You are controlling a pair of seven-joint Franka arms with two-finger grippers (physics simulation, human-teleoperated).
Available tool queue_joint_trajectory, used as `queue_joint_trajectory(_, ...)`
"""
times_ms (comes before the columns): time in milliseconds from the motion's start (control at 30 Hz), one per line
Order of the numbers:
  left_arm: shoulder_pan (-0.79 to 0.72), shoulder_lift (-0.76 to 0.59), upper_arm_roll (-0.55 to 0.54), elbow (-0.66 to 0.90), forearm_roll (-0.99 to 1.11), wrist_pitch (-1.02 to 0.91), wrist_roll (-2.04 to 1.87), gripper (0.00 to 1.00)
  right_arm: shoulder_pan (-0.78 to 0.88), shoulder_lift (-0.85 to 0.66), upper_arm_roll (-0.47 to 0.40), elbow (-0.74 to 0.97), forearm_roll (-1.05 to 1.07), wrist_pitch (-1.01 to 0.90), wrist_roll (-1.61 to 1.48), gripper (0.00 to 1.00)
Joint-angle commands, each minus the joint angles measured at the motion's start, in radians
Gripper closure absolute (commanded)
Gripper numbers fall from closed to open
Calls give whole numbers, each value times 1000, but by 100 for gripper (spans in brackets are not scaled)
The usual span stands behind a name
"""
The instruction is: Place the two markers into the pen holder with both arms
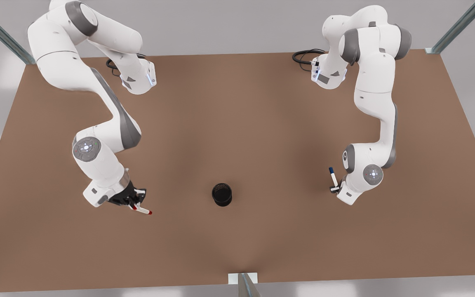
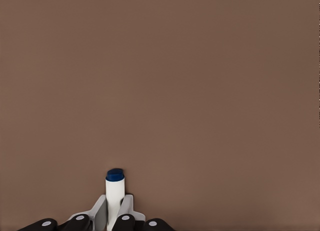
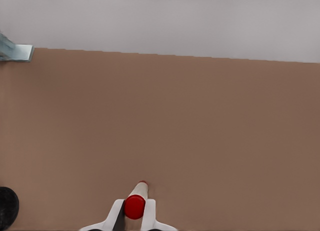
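**A:** Left wrist view first: your left gripper (image 2: 114,211) is clamped on the blue marker (image 2: 114,191), a finger on each side of the white barrel, blue cap poking out past the fingertips. In the front view that gripper (image 1: 335,189) sits on the front view's right, and the blue marker (image 1: 333,176) stands out from it, cap end angled toward the table's (image 1: 237,123) far edge.

**B:** And the other one?

**A:** Your right gripper (image 3: 134,216) is closed on the red marker (image 3: 135,203). In the front view the gripper (image 1: 135,205) is on the left, and the red marker (image 1: 142,210) lies nearly level, long axis running toward the holder (image 1: 222,194), red tip leading.

**B:** Where's the holder?

**A:** Upright, mid-table between your two grippers, well apart from both. Both markers look lifted off the table, though I can't be sure of it.

**B:** How will they handle?

**A:** Light, stiff, smooth plastic, I'd judge; the round barrel could twist or slide between flat fingers. You hold each near one end, so the free length may swing. Each needs tipping close to upright, over the opening. The holder looks shorter than a marker and light, so a sideways knock might topple it.
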Motion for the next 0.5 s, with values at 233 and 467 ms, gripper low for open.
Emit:
queue_joint_trajectory(233,0,-9,1,63,-5,-103,40,78,237,23,34,123,-18,-175,341,79)
queue_joint_trajectory(467,0,-88,-44,103,-11,-202,41,78,444,144,-64,338,-74,-175,449,79)
